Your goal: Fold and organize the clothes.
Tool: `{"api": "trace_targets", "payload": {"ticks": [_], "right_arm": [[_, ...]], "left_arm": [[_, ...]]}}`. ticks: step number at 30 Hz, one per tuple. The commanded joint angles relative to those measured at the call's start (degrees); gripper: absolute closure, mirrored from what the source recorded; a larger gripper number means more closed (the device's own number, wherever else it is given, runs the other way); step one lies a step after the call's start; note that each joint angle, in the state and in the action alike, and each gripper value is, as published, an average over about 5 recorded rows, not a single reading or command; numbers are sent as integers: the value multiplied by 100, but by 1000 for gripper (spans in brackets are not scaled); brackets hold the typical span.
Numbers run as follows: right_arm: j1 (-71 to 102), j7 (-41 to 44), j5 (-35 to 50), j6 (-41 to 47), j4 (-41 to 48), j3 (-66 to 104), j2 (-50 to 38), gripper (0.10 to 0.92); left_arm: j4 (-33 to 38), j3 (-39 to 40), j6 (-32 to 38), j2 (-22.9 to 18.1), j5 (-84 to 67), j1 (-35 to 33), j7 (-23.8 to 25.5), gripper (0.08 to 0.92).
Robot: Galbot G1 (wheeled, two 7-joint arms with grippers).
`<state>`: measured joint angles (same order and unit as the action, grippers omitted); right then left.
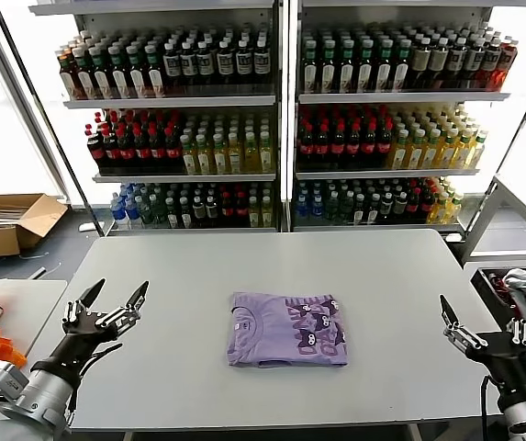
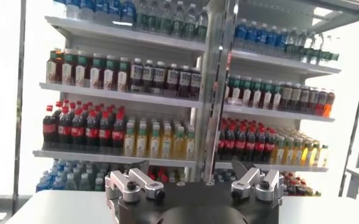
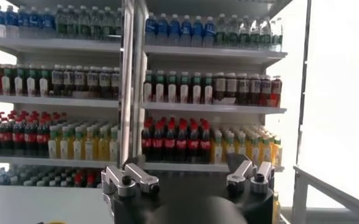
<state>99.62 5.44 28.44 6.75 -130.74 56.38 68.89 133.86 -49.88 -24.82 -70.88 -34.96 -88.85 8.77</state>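
Ahead, my folded lavender T-shirt (image 1: 287, 329) lies graphic-up mid grey surface (image 1: 189, 276), my left gripper (image 1: 106, 307) and right gripper (image 1: 479, 333) flanking it with fingers apart, holding nothing, before bottle-stocked shelves (image 1: 281, 119) and a cardboard box (image 1: 10, 222).

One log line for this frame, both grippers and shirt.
left gripper: open, empty, left table edge | right gripper: open, empty, right edge | T-shirt: folded, table centre
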Motion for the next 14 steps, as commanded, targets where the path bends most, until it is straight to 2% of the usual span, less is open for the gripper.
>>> {"api": "trace_targets", "payload": {"ticks": [1,6,14], "right_arm": [[310,144,-267,-118,46,134,119,203],[350,178,-323,-80,106,79,107,203],[339,240,-427,-12,146,-40,188,203]], "left_arm": [[-239,-83,236,-161,819,-174,659,177],[-321,199,263,-233,1313,-216,649,177],[-352,96,253,-234,1334,-317,637,177]]}}
